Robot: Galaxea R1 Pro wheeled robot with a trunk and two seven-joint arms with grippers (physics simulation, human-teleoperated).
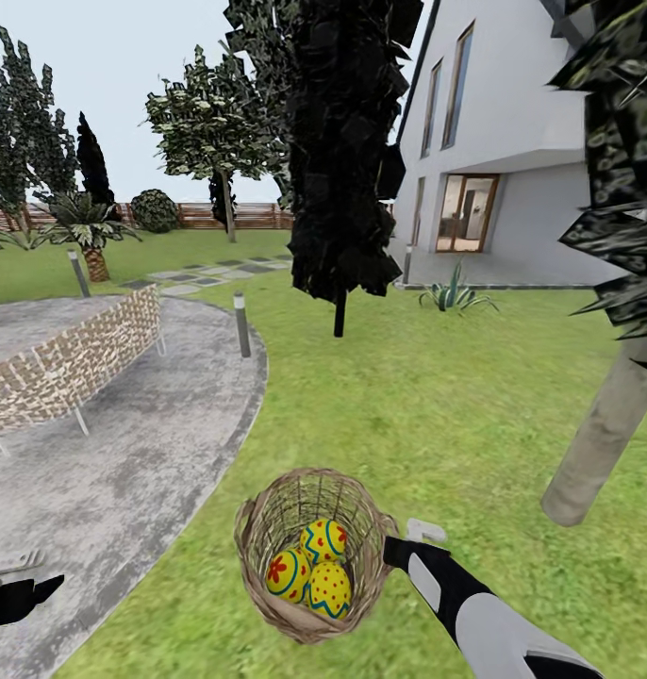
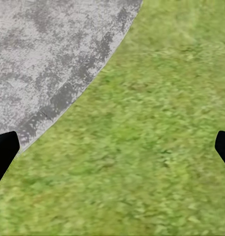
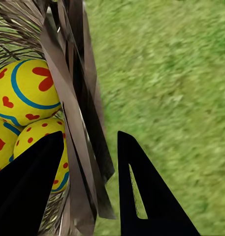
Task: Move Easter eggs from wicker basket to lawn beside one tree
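Note:
The wicker basket (image 1: 309, 566) is held up over the lawn (image 1: 456, 405) just in front of me, with the three Easter eggs (image 1: 323, 539) (image 1: 288, 573) (image 1: 329, 590) in it. My right gripper (image 1: 391, 545) is at its right rim. In the right wrist view that gripper (image 3: 90, 133) is closed on the basket wall (image 3: 78, 113), one finger (image 3: 28, 187) inside over the eggs (image 3: 26, 91) (image 3: 48, 147), the other outside. My left gripper (image 1: 12, 589) (image 2: 112, 147) hangs open and empty over grass by the paving. A tree with a pale grey trunk (image 1: 602, 438) rises right of the basket.
A grey paved area (image 1: 125, 453) curves along the left, with a woven bench (image 1: 69, 358) and a short post (image 1: 240, 325) at its edge. A dark-crowned tree (image 1: 340, 311) stands mid-lawn, a spiky plant (image 1: 453, 294) and the white house (image 1: 512, 141) behind it.

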